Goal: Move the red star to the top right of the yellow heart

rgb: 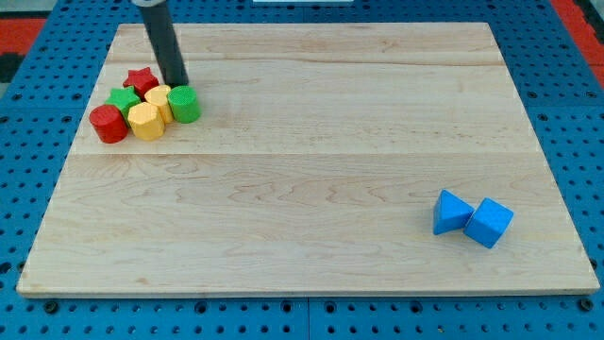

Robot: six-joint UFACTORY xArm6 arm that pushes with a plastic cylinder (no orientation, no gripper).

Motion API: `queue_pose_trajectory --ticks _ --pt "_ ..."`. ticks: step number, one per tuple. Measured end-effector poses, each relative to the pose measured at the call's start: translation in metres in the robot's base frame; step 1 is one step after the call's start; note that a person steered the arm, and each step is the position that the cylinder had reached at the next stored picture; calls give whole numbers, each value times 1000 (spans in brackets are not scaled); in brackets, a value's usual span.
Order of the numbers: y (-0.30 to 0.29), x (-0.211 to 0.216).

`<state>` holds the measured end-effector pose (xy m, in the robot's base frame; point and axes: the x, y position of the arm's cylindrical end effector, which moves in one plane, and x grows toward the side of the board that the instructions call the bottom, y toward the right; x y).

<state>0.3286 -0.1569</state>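
The red star (141,81) lies near the board's upper left, at the top of a tight cluster. The yellow heart (158,99) sits just below and right of it, touching it. My tip (176,84) rests on the board right of the red star and just above the yellow heart, close to the green cylinder (184,103). The dark rod rises from the tip toward the view's top.
In the same cluster are a green star (124,100), a red cylinder (109,124) and a yellow hexagon (145,121). Two blue blocks (452,212) (489,223) lie together at the lower right. The wooden board (311,161) sits on a blue pegboard.
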Motion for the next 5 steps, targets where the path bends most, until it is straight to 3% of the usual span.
queue_pose_trajectory --ticks 1,2,4,5 --pt "13 12" --pt "6 -34" --pt "-118 -45" --pt "-126 -36"
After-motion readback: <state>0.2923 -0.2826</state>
